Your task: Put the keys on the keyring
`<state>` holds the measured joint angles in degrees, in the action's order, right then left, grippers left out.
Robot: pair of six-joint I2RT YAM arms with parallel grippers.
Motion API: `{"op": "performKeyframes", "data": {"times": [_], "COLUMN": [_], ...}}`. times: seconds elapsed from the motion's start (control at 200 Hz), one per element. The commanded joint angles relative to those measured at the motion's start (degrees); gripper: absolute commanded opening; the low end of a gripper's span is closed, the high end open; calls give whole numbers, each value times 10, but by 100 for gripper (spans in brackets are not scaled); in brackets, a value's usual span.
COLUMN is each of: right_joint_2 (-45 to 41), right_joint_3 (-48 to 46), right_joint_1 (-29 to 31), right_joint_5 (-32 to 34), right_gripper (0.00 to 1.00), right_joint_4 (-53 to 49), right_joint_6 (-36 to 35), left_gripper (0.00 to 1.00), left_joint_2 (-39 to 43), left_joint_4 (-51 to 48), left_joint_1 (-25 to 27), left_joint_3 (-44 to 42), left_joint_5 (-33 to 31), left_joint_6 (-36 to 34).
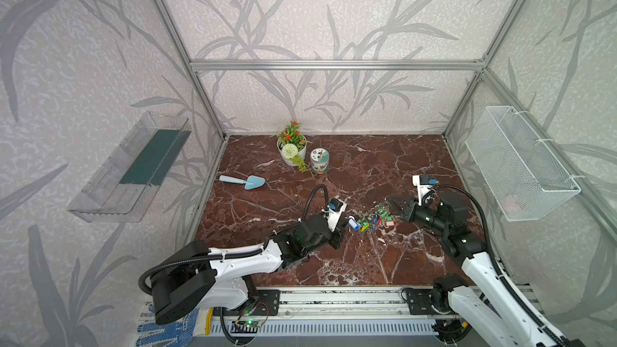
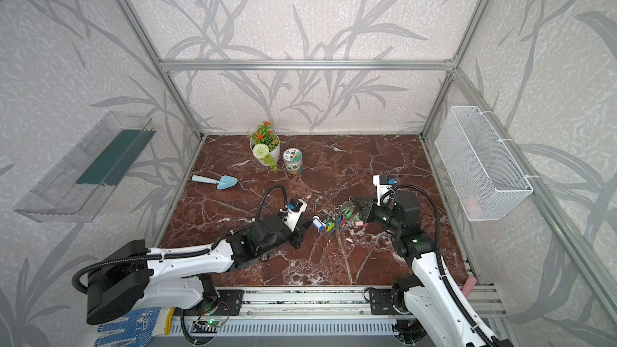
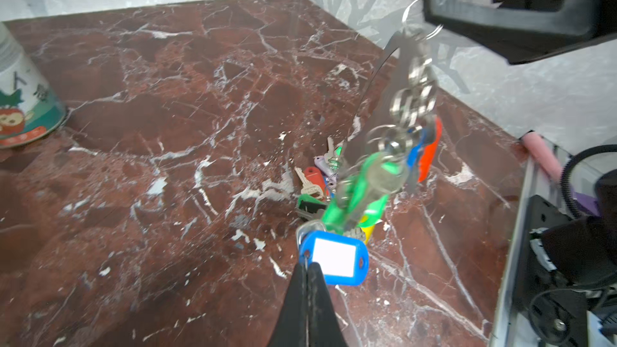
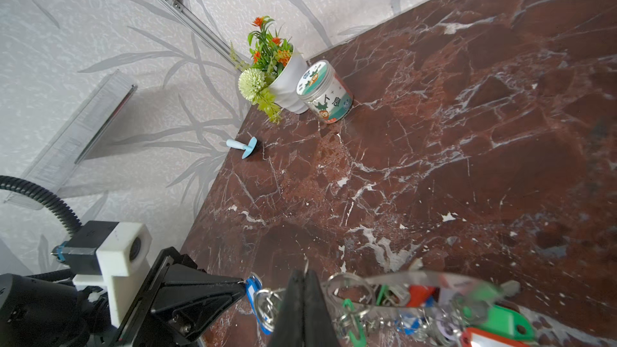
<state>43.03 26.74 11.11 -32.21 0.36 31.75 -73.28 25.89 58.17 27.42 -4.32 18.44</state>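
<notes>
the right gripper (image 3: 430, 18) is pinched closed on the edge of the keyring (image 3: 395, 75), holding it tilted above the middle of the marble surface (image 3: 167, 95). green, blue and red keys (image 3: 374, 175) dangle from it. the left gripper (image 3: 307, 267) is clamped tight on the blue key (image 3: 335, 258). loose keys (image 3: 312, 178) lie on the surface beneath.

Red-brown marble tabletop (image 1: 367, 161), flower pot (image 1: 291, 153), printed jar (image 1: 319, 160), blue trowel (image 1: 243, 181), loose keys (image 3: 314, 175) near the middle
</notes>
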Motion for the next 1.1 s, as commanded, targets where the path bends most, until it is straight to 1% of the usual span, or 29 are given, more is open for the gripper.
{"op": "performKeyframes", "data": {"times": [0.0, 0.145, 0.295, 0.415, 0.56, 0.66, 0.79, 0.895, 1.03, 1.095], "right_joint_2": [-1, -1, -10, -22, -13, -7, -1, 2, 4, 4], "right_joint_3": [0, 6, 11, 10, 9, 8, 9, 9, 7, 6], "right_joint_1": [3, 4, 8, 17, 26, 27, 29, 30, 32, 33], "right_joint_5": [22, 38, 56, 72, 79, 78, 79, 79, 80, 80], "right_gripper": [0, 0, 0, 0, 0, 0, 0, 0, 0, 0], "right_joint_4": [14, 10, -6, -5, -4, 1, 5, 6, 8, 8], "right_joint_6": [-22, -27, -30, -24, -25, -24, -23, -21, -20, -20], "left_gripper": [0, 0, 0, 0, 0, 6, 10, 18, 24, 26], "left_joint_2": [-24, -62, -108, -143, -166, -163, -159, -152, -143, -135], "left_joint_4": [-9, -23, -16, 0, 21, 14, 3, 3, 6, 6], "left_joint_1": [-2, -15, -34, -40, -42, -43, -44, -48, -59, -63], "left_joint_3": [-34, -42, -39, -36, -37, -36, -37, -41, -44, -45], "left_joint_5": [-60, -79, -59, -41, -25, -15, -16, -15, 7, 19], "left_joint_6": [42, 72, 91, 95, 99, 101, 102, 112, 134, 147]}}
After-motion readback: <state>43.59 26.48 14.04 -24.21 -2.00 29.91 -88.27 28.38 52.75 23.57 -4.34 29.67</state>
